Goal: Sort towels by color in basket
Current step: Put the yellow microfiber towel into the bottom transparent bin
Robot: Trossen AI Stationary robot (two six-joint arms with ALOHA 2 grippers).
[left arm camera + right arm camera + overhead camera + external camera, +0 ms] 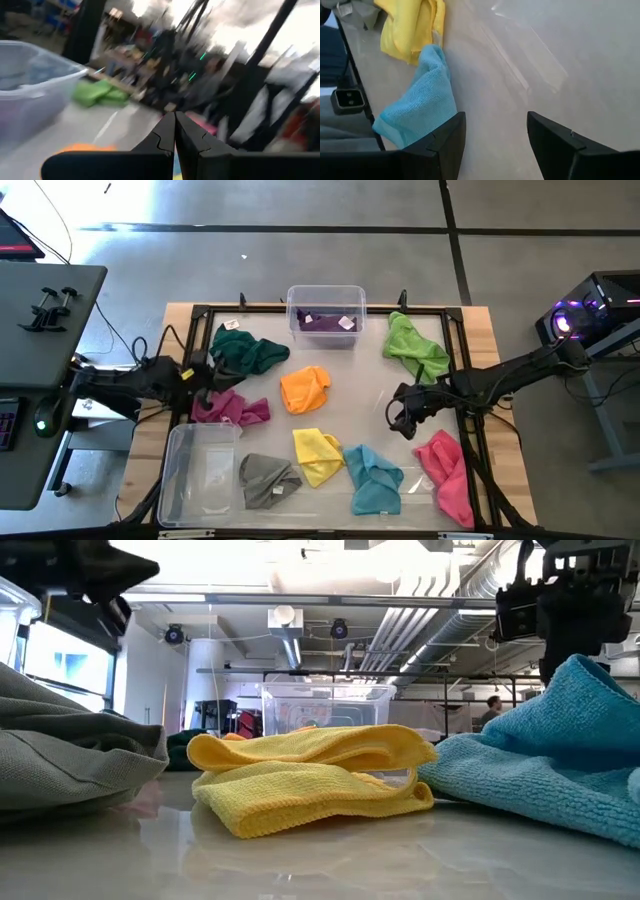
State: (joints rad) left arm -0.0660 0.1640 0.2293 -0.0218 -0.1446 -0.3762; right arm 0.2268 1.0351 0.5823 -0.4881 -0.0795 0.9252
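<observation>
Eight towels lie crumpled on the table, seen in the high view: dark green [245,352], magenta [230,407], orange [305,388], lime [413,347], yellow [318,455], cyan [375,478], grey [268,480] and pink [445,475]. The purple towel [325,322] lies inside the clear bin [326,292] at the far edge. My left gripper [205,380] hangs between the dark green and magenta towels, shut [175,116] and empty. My right gripper [400,418] is open [496,120] over bare table, with the cyan towel [420,107] and the yellow towel [412,25] beyond it.
A second clear bin [200,470] stands at the near left corner, with nothing in it. A black frame [460,360] runs around the white work surface. There is bare table between the orange towel and the right gripper. In the low view the yellow towel [315,780] lies in front of the far bin [325,705].
</observation>
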